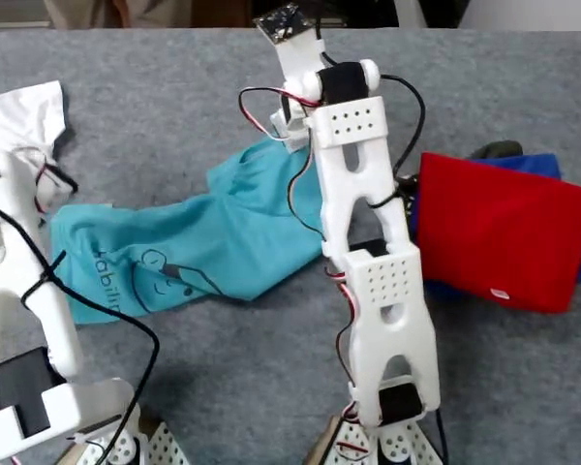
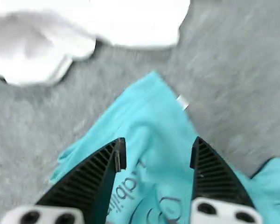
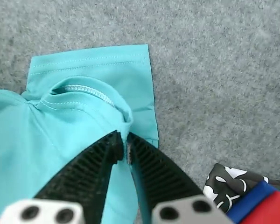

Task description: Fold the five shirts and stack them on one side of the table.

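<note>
right hand [image 3: 126,142] pinching teal shirt [image 3: 70,112], left hand [image 2: 158,142] spread over its lettering [image 2: 124,196]

The right arm [image 1: 368,194] rises from its base at the near edge of the bench and stretches far out across it, nearly straight, with two long white links in line and a slight bend at the elbow. Its wrist tips downward at the far end. The right pincer [image 3: 126,142] has its two black ribbed fingers [image 3: 91,163] pressed together, pinching a fold of the teal shirt [image 3: 60,116]. The left arm [image 1: 19,281] stands at the left side of the bench, folded more closely, its upper link leaning outward. The left pincer [image 2: 157,149] points down with its fingers spread wide apart, gripping nothing.
</note>
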`<action>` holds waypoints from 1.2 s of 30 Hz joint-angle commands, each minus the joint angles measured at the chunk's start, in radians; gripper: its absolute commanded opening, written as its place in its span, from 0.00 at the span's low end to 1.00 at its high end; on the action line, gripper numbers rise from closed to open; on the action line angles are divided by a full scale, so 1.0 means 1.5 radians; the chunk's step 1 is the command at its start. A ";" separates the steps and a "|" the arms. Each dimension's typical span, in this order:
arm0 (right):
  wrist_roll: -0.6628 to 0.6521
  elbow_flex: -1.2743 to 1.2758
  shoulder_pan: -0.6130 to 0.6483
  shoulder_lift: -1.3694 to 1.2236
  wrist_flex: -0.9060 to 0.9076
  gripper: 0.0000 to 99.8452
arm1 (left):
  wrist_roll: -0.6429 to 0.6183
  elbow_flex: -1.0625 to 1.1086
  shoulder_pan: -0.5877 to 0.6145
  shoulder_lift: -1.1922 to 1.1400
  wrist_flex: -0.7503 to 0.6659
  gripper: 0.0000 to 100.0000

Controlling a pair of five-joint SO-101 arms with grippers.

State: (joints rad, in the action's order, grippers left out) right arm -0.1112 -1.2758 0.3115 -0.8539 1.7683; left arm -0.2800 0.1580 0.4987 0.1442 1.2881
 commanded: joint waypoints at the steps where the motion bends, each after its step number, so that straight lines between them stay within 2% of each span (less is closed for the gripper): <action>1: -0.005 0.002 -0.009 0.056 0.009 0.00 | 0.003 -0.091 0.007 -0.051 0.007 0.23; 4: -0.005 0.003 -0.009 0.056 0.009 0.00 | 0.006 -0.154 0.012 -0.161 0.026 0.23; 10: -0.005 0.004 -0.008 0.055 0.009 0.00 | 0.002 -0.379 0.007 -0.375 0.139 0.23; 15: -0.004 0.003 -0.007 0.027 0.009 0.00 | 0.001 -0.561 0.013 -0.499 0.229 0.23; 19: -0.001 0.002 -0.007 0.009 0.009 0.00 | 0.002 -0.653 0.017 -0.578 0.302 0.23; 31: 0.000 0.002 -0.008 0.004 0.009 0.00 | 0.001 -0.664 0.014 -0.644 0.313 0.23; 36: 0.000 0.002 -0.008 0.004 0.009 0.00 | -0.034 -0.674 0.013 -0.698 0.282 0.13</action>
State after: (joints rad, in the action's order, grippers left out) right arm -0.1112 -1.2712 0.3115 -0.8569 1.7683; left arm -0.2984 -0.8025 0.5171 -0.8899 1.7361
